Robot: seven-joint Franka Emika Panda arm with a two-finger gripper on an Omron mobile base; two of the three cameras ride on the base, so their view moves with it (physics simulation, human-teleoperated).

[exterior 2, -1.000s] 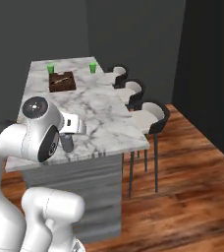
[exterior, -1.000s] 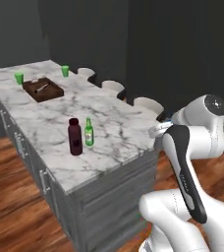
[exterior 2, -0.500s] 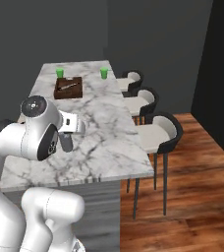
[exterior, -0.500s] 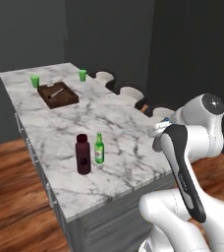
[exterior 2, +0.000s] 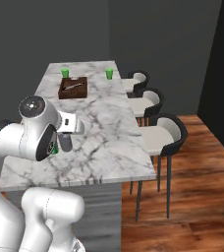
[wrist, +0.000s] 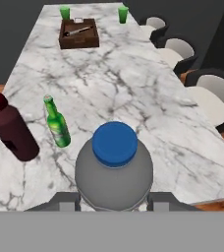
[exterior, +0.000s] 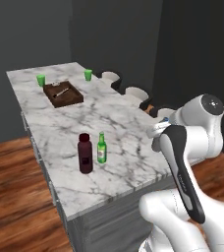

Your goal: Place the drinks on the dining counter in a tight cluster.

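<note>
On the dining counter [exterior: 119, 123]: maroon bottle [exterior: 85, 153], green bottle [exterior: 101, 148], upright, unmoved; only viewpoint shifted. Gripper [wrist: 113, 201] still clamps grey bottle [wrist: 114, 170].

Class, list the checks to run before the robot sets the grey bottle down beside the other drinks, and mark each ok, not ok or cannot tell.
1. Grey bottle held in pincer: ok.
2. Maroon bottle upright on dining counter: ok.
3. Green bottle upright beside it: ok.
4. Bare marble next to the pair: ok.
5. All three clustered: not ok.
6. Grey bottle's height above the counter: cannot tell.
</note>
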